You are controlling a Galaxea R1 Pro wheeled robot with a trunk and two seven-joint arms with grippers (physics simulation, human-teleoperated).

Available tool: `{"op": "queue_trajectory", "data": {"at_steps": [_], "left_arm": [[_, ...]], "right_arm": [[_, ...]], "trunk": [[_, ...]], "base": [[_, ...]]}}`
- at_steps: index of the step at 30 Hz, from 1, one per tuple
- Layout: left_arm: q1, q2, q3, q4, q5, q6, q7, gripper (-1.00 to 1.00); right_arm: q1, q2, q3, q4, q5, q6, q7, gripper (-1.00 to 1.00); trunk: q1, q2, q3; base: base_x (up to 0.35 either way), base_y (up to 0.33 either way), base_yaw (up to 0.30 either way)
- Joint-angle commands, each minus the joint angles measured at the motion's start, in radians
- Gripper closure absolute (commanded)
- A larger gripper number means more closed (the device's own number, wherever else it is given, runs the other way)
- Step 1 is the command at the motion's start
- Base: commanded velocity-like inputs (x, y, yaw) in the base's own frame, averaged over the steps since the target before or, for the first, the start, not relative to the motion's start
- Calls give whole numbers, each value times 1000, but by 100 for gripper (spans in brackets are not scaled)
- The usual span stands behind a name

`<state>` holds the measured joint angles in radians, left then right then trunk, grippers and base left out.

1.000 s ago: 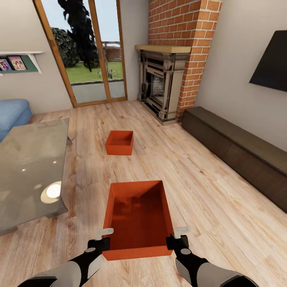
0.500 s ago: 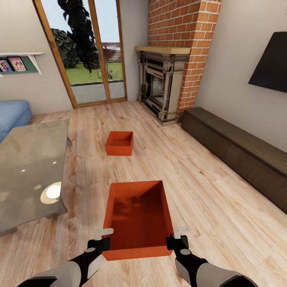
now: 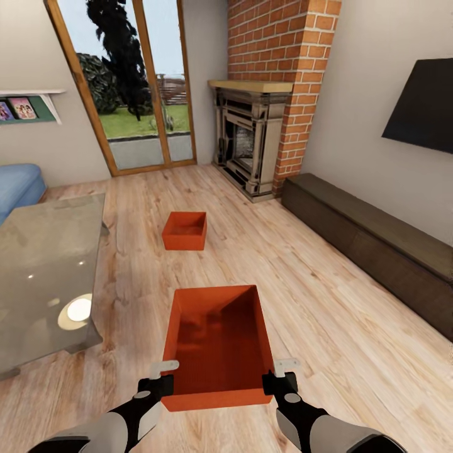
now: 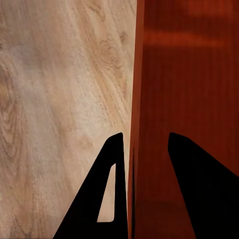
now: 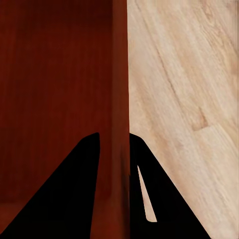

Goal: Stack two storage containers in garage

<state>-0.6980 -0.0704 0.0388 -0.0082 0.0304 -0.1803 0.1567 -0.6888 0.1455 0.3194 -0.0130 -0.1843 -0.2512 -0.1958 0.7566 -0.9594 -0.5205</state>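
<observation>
Near storage container [image 3: 217,343] held above the wood plank floor [image 3: 327,302], its side walls clamped in the jaws of the left gripper [image 3: 165,375] and right gripper [image 3: 277,374], second storage container [image 3: 184,230] seen resting farther off, between the glass bench [image 3: 38,264] and the brick fireplace [image 3: 248,148]

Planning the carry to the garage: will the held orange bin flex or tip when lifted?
Probably stiff: the near storage container has straight, unbowed walls. Each gripper, left and right, pinches a side wall, so tipping seems unlikely. Empty inside, so likely light.
</observation>
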Motion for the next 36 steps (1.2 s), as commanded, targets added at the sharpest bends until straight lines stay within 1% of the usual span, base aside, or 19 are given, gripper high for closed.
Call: {"op": "queue_trajectory", "data": {"at_steps": [1,8,17,36], "left_arm": [[0,-2,-8,3,14,-5,0,100],[0,-2,-8,3,14,-5,0,100],[0,-2,-8,3,14,-5,0,100],[0,-2,-8,2,14,-5,0,100]], "right_arm": [[-1,2,-22,-10,-17,-8,6,100],[-1,2,-22,-10,-11,-8,6,100],[-1,2,-22,-10,-11,-8,6,100],[-1,2,-22,-10,-10,-8,6,100]], "trunk": [[0,-1,1],[0,-1,11],[0,-1,16],[0,-1,47]], "base": [[0,0,-71],[0,0,-53],[0,0,-3],[0,0,0]]}}
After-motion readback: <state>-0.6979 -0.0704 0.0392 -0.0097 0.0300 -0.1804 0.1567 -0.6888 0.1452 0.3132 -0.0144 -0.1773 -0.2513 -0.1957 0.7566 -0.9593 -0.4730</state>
